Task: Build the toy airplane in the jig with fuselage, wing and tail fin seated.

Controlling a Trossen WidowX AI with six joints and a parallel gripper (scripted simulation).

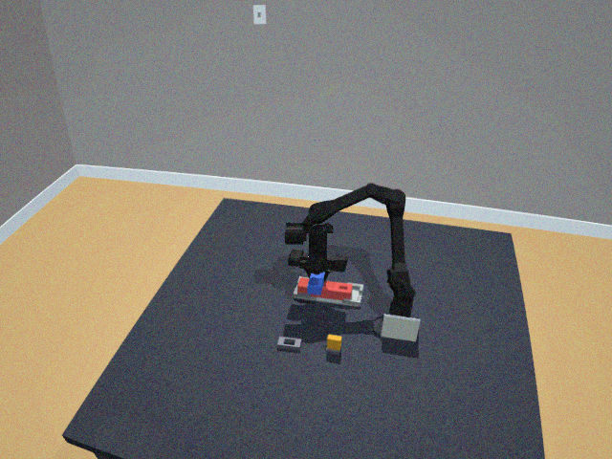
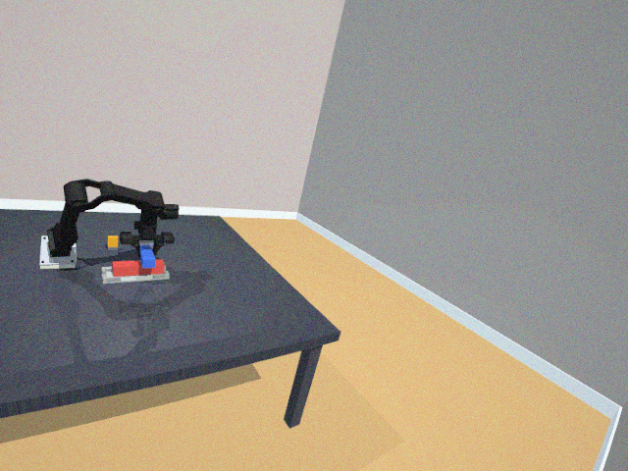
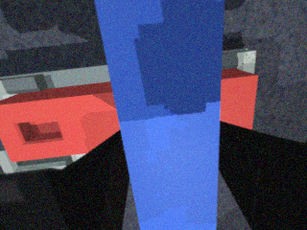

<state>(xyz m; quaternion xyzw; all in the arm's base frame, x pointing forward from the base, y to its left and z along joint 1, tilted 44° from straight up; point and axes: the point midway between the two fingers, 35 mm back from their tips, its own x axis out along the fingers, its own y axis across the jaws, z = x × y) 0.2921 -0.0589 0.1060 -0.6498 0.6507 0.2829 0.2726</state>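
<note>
The red fuselage [image 1: 338, 290] [image 2: 127, 267] [image 3: 53, 120] lies flat in the light grey cradle [image 1: 358, 296] [image 2: 109, 278] [image 3: 67, 77]. An open square socket [image 3: 40, 131] shows in its top near one end. My gripper [image 1: 316, 273] [image 2: 146, 248] [image 3: 166, 129] is shut on the blue wing [image 1: 315, 285] [image 2: 147, 259] [image 3: 168, 120] and holds it right over the fuselage's other half. The wing's lower end is down at the fuselage top; its tab is hidden. The yellow tail fin [image 1: 334, 341] [image 2: 112, 240] stands apart on a small dark stand in front of the cradle.
A small grey empty holder [image 1: 288, 345] lies left of the tail fin. The arm's light grey base [image 1: 401, 328] [image 2: 56, 258] stands to the right of the cradle. All of this is on a dark table [image 1: 197, 375] [image 2: 228, 284].
</note>
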